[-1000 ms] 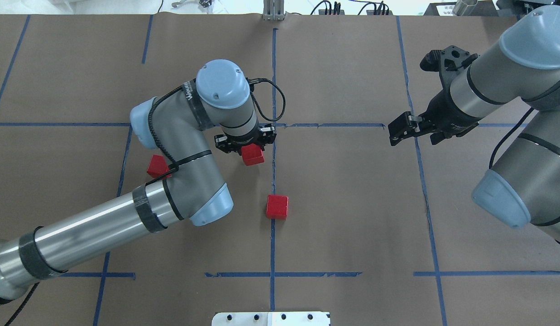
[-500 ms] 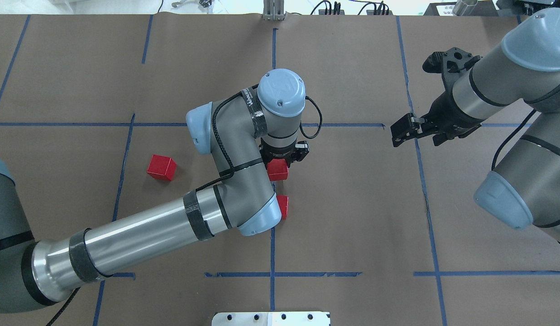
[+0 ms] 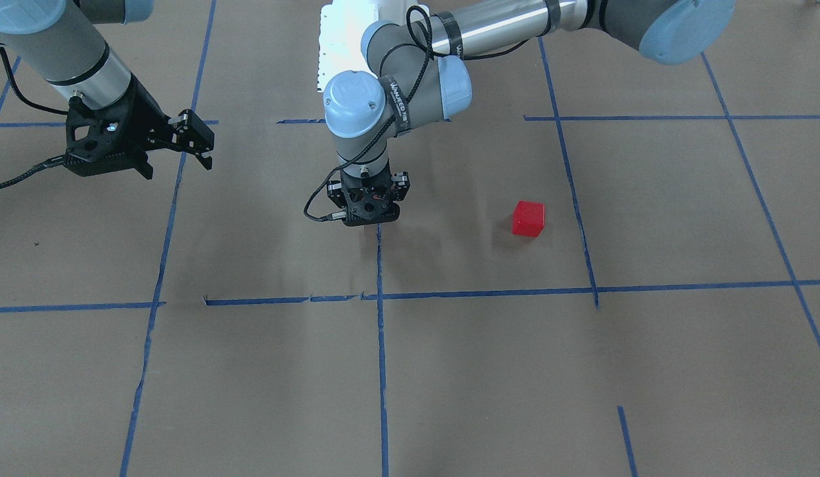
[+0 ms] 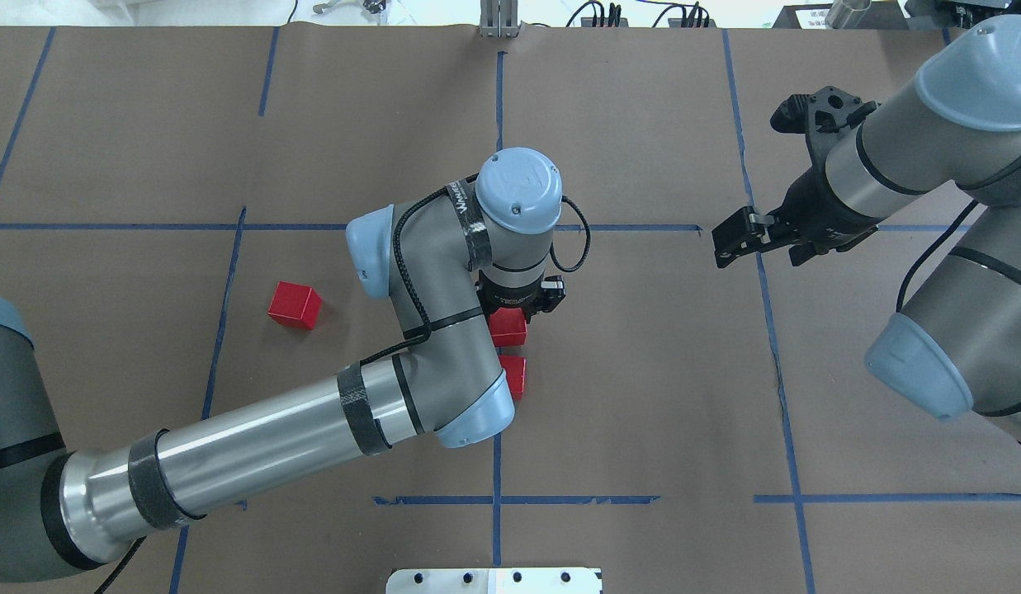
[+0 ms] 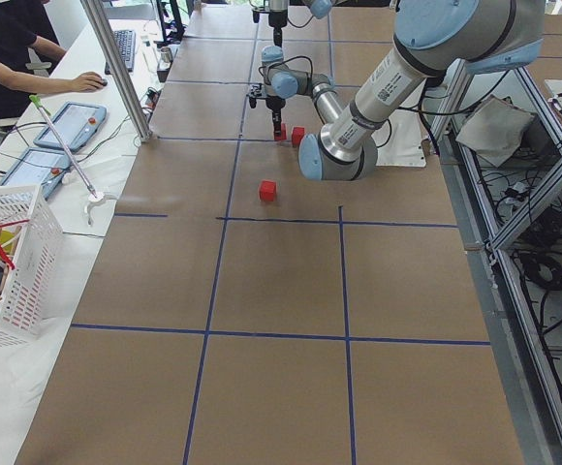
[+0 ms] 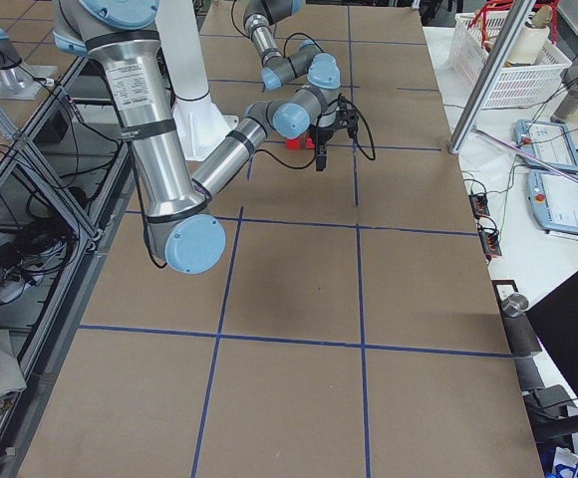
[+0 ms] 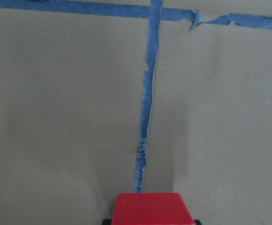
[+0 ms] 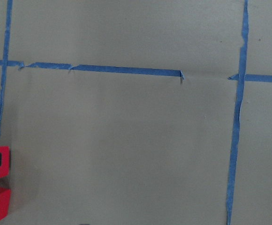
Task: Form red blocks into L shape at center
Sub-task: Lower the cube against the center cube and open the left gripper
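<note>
Red blocks counted: three. My left gripper (image 4: 514, 313) points straight down at the center and pinches the first block (image 4: 508, 327) over the middle blue tape line (image 4: 497, 445). The second block (image 4: 517, 375) lies on that same line, just on my side of the first and half hidden beneath my left elbow. Whether the two touch, I cannot tell. The third block (image 4: 295, 305) sits alone on the paper, well apart to my left. My right gripper (image 4: 727, 245) hangs above the table far to the right, its fingers spread.
</note>
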Robot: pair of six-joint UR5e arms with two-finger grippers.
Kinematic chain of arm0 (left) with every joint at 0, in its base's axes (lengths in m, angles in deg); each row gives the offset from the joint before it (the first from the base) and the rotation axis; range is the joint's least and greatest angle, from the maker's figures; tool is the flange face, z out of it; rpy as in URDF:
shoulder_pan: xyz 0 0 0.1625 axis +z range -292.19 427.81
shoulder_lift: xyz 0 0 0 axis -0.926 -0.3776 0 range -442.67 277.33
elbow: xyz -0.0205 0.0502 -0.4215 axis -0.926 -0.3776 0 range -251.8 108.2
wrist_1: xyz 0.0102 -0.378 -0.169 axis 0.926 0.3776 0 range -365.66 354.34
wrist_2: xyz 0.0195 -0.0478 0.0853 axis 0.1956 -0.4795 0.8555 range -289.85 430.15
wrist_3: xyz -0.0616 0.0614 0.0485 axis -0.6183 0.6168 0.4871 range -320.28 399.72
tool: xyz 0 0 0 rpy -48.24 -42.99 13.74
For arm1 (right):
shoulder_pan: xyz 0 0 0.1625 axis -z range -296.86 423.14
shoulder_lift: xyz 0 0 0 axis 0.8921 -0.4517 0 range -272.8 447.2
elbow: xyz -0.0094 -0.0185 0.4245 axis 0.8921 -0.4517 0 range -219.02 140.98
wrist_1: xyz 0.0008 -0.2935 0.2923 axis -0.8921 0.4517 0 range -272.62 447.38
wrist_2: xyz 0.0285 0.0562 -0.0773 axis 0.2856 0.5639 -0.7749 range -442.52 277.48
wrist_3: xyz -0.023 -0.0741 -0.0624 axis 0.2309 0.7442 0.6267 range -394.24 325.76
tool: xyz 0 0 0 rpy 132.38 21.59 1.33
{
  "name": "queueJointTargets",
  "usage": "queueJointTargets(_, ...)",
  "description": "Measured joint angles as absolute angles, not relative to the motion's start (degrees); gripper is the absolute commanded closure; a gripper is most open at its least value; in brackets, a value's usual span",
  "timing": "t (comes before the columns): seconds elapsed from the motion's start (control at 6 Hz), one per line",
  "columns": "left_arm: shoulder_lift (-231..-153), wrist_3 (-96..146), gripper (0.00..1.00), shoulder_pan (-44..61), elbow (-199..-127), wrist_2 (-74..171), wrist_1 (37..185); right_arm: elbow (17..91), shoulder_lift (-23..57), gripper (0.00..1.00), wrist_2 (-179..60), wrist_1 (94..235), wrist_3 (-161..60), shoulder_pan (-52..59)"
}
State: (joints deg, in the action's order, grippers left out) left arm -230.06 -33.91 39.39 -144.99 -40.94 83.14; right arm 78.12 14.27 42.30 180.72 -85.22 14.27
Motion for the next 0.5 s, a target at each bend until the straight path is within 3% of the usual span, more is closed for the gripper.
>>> queueJointTargets(0.5,-229.6,-33.8,1.00,39.5,-145.2,-41.1,83.4,78.2,14.3,0.00,42.3,180.7,-85.2,14.3)
